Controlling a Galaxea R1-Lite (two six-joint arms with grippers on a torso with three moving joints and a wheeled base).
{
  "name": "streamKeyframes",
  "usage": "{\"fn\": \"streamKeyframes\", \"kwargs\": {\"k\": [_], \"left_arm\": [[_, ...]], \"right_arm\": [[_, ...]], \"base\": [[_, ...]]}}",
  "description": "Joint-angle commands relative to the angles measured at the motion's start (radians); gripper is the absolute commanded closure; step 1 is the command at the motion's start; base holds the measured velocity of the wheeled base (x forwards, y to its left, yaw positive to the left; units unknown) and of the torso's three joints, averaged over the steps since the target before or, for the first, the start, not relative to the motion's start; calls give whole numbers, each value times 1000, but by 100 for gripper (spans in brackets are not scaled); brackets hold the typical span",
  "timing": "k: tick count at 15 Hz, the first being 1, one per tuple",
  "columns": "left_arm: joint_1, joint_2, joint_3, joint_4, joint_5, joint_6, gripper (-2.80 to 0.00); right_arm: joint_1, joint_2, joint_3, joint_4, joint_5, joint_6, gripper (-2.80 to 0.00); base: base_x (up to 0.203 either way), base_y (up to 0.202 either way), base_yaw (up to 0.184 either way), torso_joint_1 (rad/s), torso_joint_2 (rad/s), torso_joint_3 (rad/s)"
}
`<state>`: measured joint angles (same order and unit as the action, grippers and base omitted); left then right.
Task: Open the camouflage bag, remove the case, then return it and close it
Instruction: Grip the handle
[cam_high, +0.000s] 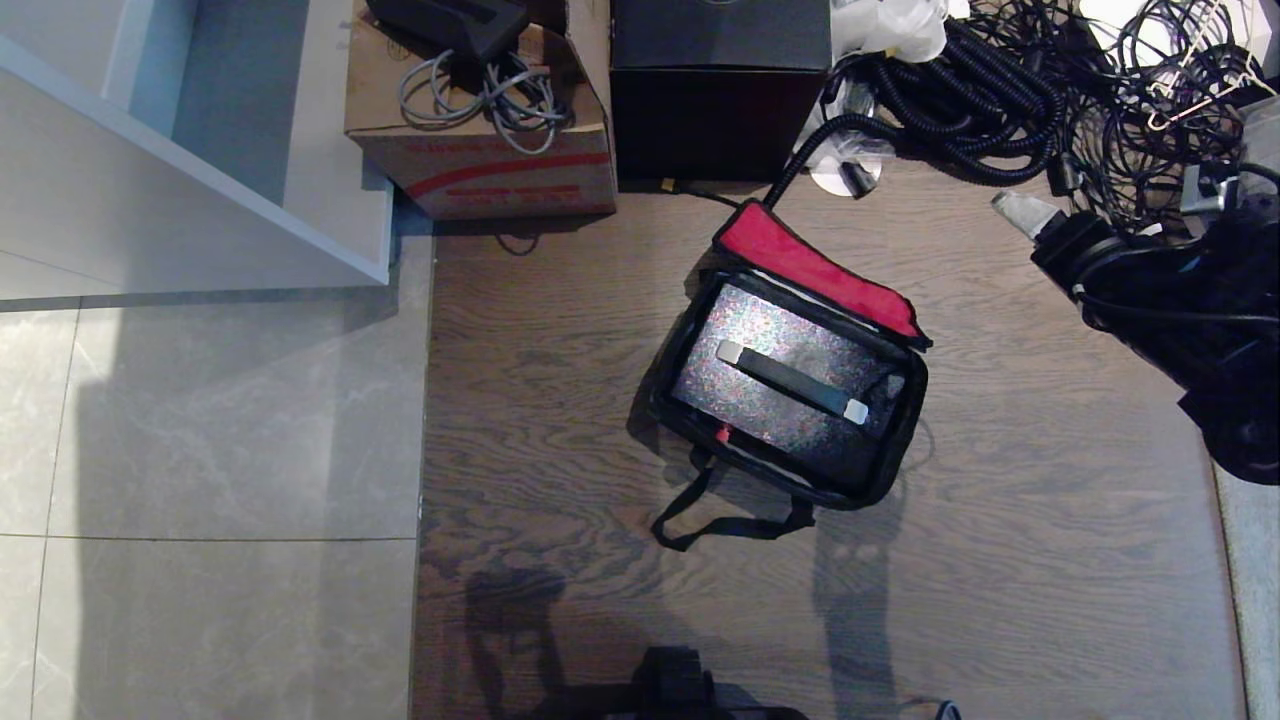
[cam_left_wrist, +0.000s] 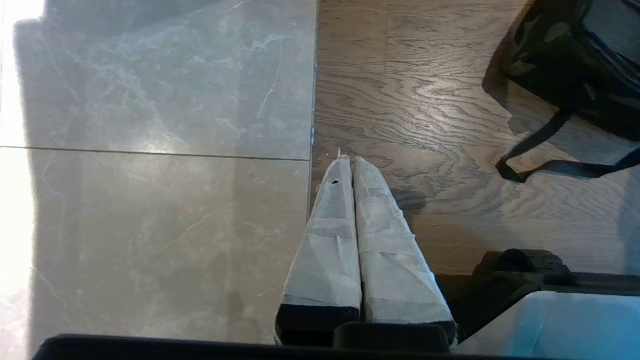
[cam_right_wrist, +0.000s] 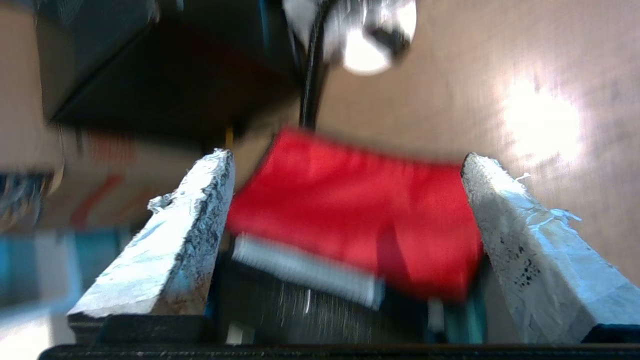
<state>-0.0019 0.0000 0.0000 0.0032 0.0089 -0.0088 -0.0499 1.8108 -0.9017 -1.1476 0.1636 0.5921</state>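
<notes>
The camouflage bag (cam_high: 905, 425) stands open on the wooden floor, its red inner lid (cam_high: 815, 262) flipped up at the far side. Inside lies the case (cam_high: 755, 325), black and speckled, with its bar handle (cam_high: 795, 383) on top. My right gripper (cam_high: 1025, 215) hovers to the right of the bag, apart from it, and points at the lid. In the right wrist view this gripper (cam_right_wrist: 346, 157) is open and holds nothing, with the red lid (cam_right_wrist: 350, 200) beyond it. My left gripper (cam_left_wrist: 351, 161) is parked and shut above the floor, left of the bag (cam_left_wrist: 565, 65).
Behind the bag stand a cardboard box (cam_high: 480, 140) with grey cable and a taller black box (cam_high: 715, 90). A heap of black cables (cam_high: 1000, 90) fills the far right. A white cabinet (cam_high: 200, 170) is at far left. The bag's strap (cam_high: 730, 525) trails toward me.
</notes>
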Motion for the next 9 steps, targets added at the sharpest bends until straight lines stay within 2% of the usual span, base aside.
{"fn": "streamKeyframes", "kwargs": {"k": [1,3,4,6,7,9], "left_arm": [[0,0,0,0,0,0,0],[0,0,0,0,0,0,0],[0,0,0,0,0,0,0],[0,0,0,0,0,0,0],[0,0,0,0,0,0,0],[0,0,0,0,0,0,0]], "right_arm": [[0,-189,148,47,40,2,0],[5,-348,320,112,99,-20,0],[7,-439,399,190,118,-67,0],[9,-612,518,404,139,-207,0],[9,-701,568,541,143,-310,0],[14,-874,619,741,123,-437,0]], "base": [[0,0,0,0,0,0],[0,0,0,0,0,0],[0,0,0,0,0,0],[0,0,0,0,0,0],[0,0,0,0,0,0],[0,0,0,0,0,0]]}}
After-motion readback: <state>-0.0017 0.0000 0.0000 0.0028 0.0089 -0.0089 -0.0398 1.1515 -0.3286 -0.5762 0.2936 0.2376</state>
